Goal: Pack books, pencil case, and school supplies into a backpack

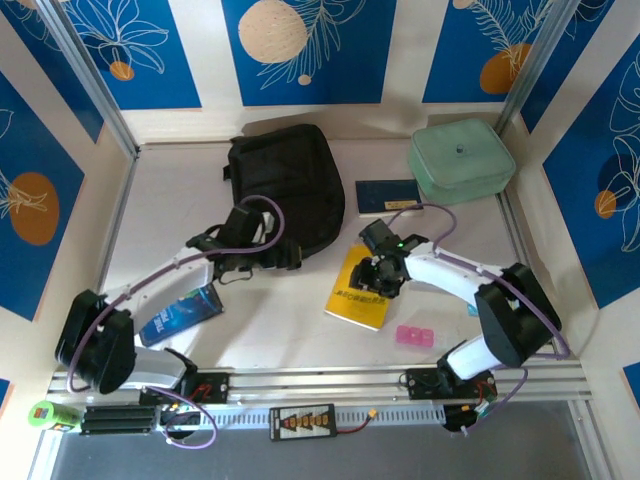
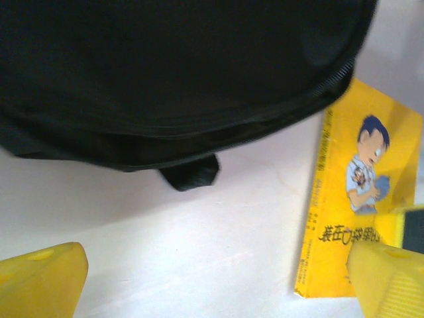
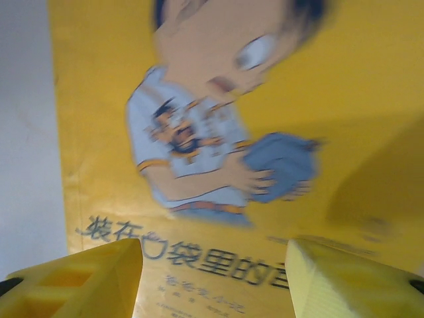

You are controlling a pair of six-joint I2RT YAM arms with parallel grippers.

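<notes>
The yellow paperback (image 1: 360,295) lies flat on the tabletop (image 1: 270,320) just right of frame centre in the overhead view. Its long axis runs roughly top to bottom of the frame, with the upper end leaning a little right. The right arm (image 1: 450,270) is clearly the nearer one: its jaws hang directly over the book's upper half. In the right wrist view they are only part open, one yellow finger (image 3: 86,281) in each lower corner and the cartoon cover (image 3: 232,132) spanning the gap; whether they touch the cover I cannot tell. The cover looks smooth and glossy, thin and flat, so I judge an edge grip will be awkward. The black backpack (image 1: 285,185) sits up and left of the book, soft, slumped fabric with a zip line (image 2: 265,129) along its near side. The left arm (image 1: 170,270) has its jaws at the bag's lower edge, spread and holding nothing in the left wrist view. The thin navy book (image 1: 388,195), blue book (image 1: 180,315) and pink block (image 1: 414,335) still lie outside the bag.
</notes>
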